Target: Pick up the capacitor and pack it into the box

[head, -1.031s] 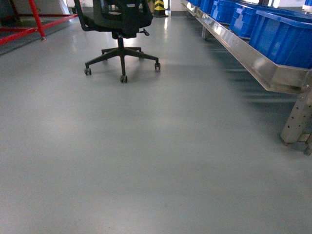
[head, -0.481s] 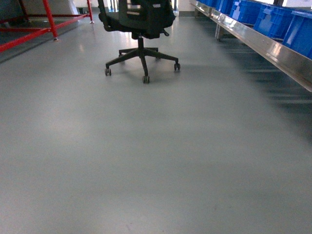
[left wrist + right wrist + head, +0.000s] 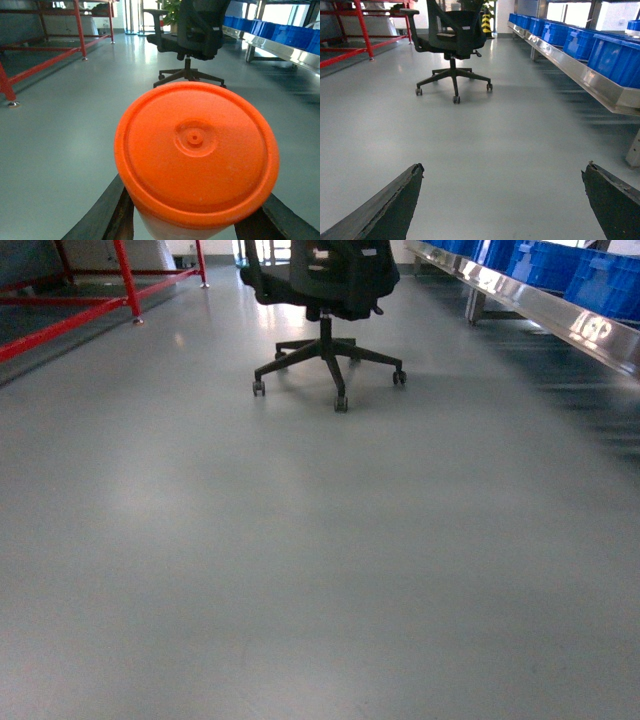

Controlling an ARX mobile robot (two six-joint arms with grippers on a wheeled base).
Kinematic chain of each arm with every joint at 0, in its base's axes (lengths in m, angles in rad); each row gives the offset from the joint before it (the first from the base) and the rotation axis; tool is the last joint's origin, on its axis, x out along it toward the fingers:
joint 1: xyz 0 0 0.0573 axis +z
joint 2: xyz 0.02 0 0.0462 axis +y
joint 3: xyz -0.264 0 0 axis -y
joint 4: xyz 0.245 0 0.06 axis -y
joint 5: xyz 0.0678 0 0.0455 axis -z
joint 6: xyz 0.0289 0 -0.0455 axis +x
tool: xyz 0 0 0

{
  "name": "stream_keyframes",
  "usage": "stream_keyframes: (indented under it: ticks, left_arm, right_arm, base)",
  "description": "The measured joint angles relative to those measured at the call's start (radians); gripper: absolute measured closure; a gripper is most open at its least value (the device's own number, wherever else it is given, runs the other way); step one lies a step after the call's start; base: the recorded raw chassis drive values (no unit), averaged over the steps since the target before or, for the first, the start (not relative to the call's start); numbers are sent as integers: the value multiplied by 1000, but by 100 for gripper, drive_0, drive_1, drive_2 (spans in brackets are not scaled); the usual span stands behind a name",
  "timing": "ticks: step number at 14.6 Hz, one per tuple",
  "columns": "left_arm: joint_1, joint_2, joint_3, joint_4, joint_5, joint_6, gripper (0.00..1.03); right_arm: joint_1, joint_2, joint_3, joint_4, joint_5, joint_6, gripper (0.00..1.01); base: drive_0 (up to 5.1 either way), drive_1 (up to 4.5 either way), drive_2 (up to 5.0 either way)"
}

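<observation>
Chair (image 3: 325, 300) shifted right — left jaws pinch orange-lidded container (image 3: 196, 160), probably capacitor; right jaws (image 3: 502, 200) spread.

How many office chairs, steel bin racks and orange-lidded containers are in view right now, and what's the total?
Black office chair: 1
Steel rack carrying blue bins: 1
Orange-lidded container: 1
Total: 3
</observation>
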Motion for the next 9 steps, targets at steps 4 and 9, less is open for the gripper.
stream_keyframes:
  ticks: [4, 9]
  left_arm:
    - [1, 0, 0, 2, 0, 0, 59]
    - [1, 0, 0, 0, 0, 0, 59]
  right_arm:
    - [0, 0, 0, -2, 0, 0, 3]
    - [0, 0, 0, -5, 0, 0, 3]
  base:
    - [-506, 240, 240]
    - [-500, 245, 245]
